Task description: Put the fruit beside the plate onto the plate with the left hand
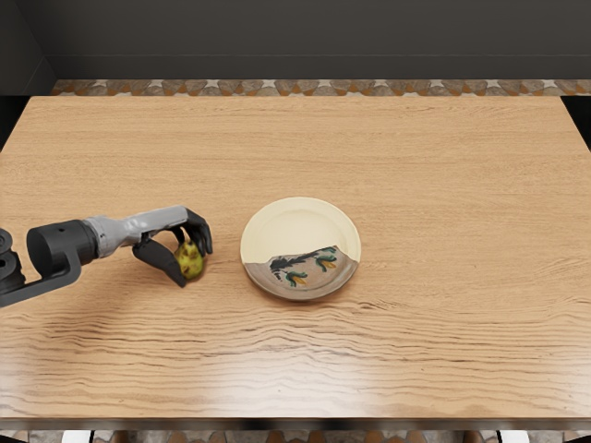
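Wooden surface [416, 166] below dark back wall [295, 37]. Clamped in left robot hand [173, 245]: yellow-green fruit [191, 261], just beside plate [295, 226], at its 9 o'clock. Hold grip firm, lift clear of rim, carry toward 3 o'clock, lower over plate centre, then release.

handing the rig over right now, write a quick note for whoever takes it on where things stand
Left hand: fingers curled around the fruit.
Right hand: not in view.
Fruit: small, yellow-green, in the left hand's grasp, left of the plate and apart from it. Whether it is off the table cannot be told.
Plate: holds nothing.
Done: the fruit is grasped.
Left: carry it right over the plate, set it down, release.
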Motion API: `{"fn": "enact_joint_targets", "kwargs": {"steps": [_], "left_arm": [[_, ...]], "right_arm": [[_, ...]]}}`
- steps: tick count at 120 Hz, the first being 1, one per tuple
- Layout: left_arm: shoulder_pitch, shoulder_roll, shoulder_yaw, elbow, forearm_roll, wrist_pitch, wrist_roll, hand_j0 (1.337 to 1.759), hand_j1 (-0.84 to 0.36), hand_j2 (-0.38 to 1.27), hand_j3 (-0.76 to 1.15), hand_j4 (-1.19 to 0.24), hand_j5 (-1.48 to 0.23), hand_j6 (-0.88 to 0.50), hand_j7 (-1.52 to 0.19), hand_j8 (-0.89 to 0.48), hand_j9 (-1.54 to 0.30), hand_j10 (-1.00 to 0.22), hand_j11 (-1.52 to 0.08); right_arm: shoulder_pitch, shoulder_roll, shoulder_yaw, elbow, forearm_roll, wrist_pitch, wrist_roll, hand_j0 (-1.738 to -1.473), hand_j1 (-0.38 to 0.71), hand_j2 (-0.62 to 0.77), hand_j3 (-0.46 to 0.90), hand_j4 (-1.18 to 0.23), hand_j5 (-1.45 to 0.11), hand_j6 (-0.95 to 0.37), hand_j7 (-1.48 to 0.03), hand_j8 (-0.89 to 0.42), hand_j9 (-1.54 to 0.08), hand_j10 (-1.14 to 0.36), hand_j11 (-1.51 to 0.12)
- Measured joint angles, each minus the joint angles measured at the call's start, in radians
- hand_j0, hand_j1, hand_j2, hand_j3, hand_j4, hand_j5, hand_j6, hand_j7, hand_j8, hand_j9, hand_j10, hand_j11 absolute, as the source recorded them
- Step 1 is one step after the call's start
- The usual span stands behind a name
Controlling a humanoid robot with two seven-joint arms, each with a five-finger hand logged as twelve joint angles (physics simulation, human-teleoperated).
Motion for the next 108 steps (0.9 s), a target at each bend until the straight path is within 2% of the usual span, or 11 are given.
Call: {"fn": "enact_joint_targets", "kwargs": {"steps": [30, 47, 108], "left_arm": [[-0.014, 0.011, -0.009, -0.014, -0.007, -0.022, 0.0, 1.657, -0.32, 0.56, 0.0, -0.67, -0.89, -0.62, -0.89, -0.47, -0.89, -0.63, -0.89], [-0.06, 0.042, -0.012, -0.025, -0.029, -0.046, 0.0, 1.657, -0.31, 0.53, 0.0, -0.68, -0.9, -0.61, -0.9, -0.46, -0.9, -0.64, -0.9], [-0.174, 0.083, -0.014, -0.045, -0.137, -0.141, 0.0, 1.657, -0.33, 0.66, 0.0, -0.7, -0.94, -0.64, -0.94, -0.5, -0.93, -0.67, -0.93]], "right_arm": [[0.0, 0.0, 0.0, 0.0, 0.0, 0.0, 0.0, -1.658, -0.35, 0.0, 0.0, 0.0, 0.0, 0.0, 0.0, 0.0, 0.0, 0.0, 0.0], [0.0, 0.0, 0.0, -0.001, 0.0, 0.0, 0.0, -1.658, -0.35, 0.0, 0.0, 0.0, 0.0, 0.0, 0.0, 0.0, 0.0, 0.0, 0.0], [0.0, 0.0, 0.0, 0.0, 0.0, 0.0, 0.0, -1.658, -0.35, 0.0, 0.0, 0.0, 0.0, 0.0, 0.0, 0.0, 0.0, 0.0, 0.0]]}}
